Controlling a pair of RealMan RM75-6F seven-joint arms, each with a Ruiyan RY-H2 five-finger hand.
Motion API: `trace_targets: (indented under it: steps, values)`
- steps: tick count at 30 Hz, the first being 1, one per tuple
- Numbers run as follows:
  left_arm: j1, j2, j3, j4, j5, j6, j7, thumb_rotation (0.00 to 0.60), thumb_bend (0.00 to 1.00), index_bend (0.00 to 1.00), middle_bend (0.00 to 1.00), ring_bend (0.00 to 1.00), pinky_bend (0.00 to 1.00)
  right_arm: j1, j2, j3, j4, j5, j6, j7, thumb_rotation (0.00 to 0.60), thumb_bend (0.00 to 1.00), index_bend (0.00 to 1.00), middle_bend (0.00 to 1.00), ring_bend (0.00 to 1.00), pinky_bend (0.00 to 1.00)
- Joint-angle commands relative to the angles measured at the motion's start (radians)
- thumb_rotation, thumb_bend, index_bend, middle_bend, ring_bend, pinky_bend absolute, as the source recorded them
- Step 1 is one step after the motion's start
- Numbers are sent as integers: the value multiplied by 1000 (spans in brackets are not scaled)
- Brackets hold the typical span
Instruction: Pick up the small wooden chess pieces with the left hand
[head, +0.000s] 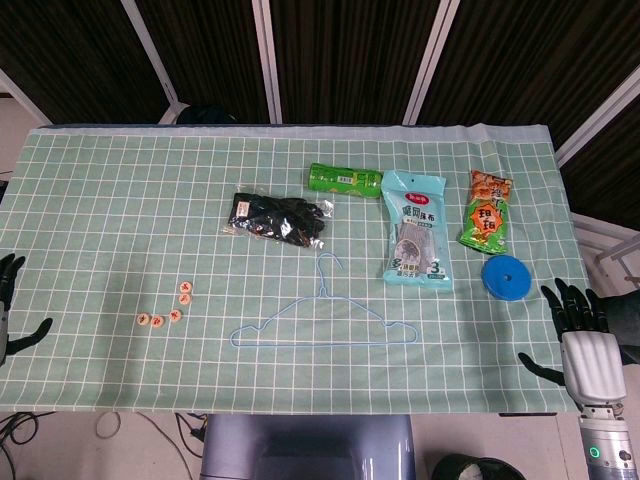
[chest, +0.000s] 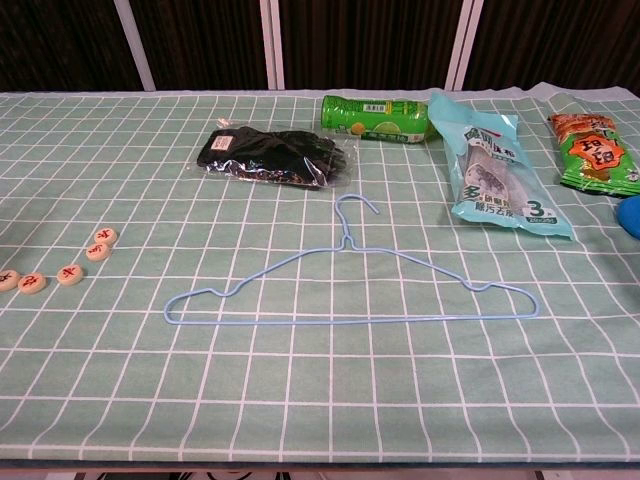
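On counter, left side: chess pieces (head: 168, 309), loose cluster, untouched
left hand (head: 12, 308): fingers released, counter edge
right hand (head: 580, 330): fingers released, empty

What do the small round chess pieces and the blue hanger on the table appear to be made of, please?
Chess pieces: probably wood, pale tan discs with a matte face and red characters. Hanger: likely wire under a light blue coating, judging by its thin, evenly bent, smooth line.
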Motion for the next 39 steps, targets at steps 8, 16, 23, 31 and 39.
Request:
trace_targets:
  steps: [8, 16, 23, 31, 39]
  values:
    - [0, 3, 0, -3, -3, -1, 2, 600, 199, 60, 21, 0, 23, -2, 4, 5, -9, 17, -6, -9, 600, 204, 91, 25, 55, 0]
    - [-2, 0, 3, -4, 0, -7, 5, 600, 200, 86, 21, 0, 23, -5, 7, 11, -16, 30, -4, -14, 600, 205, 91, 25, 55, 0]
    - [-11, 0, 18, -21, 25, -24, 1, 600, 199, 175, 21, 0, 23, -8, 8, 18, -24, 46, -3, -12, 600, 205, 91, 25, 55, 0]
    - [-50, -1, 45, -63, 72, -76, 54, 600, 199, 254, 21, 0, 23, -10, 10, 21, -27, 51, -1, -12, 600, 204, 91, 25, 55, 0]
    - [-132, -5, 45, -126, 59, -200, 189, 600, 199, 324, 33, 0, 23, -14, 10, 26, -33, 64, 2, -17, 600, 205, 91, 25, 55, 0]
